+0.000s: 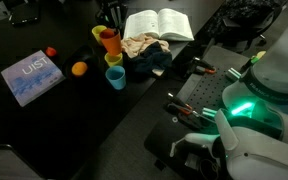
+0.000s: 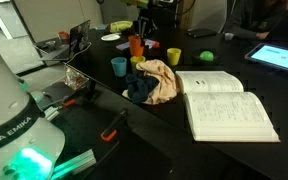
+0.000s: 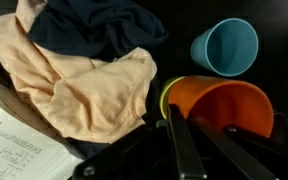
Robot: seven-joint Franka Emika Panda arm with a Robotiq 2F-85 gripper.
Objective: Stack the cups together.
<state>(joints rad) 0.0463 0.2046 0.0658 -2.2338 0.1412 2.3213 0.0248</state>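
Open book (image 3: 9, 150) sits low, far left of gripper (image 3: 182, 118). Peach cloth (image 3: 79, 85) and dark cloth (image 3: 94, 25) are heaped close on its left. Jaws narrow, pinching near rim of orange cup (image 3: 224, 105). Yellow cup (image 3: 164, 92) touches its left side. Blue cup (image 3: 226, 45) lies beyond, right, apart.

exterior: both over robot base (image 1: 269, 65) toward orange cup | wrist: close above same cup

Cloths (image 3: 84, 80) lie left of the near cup (image 3: 224, 105) and far cup (image 3: 224, 47).
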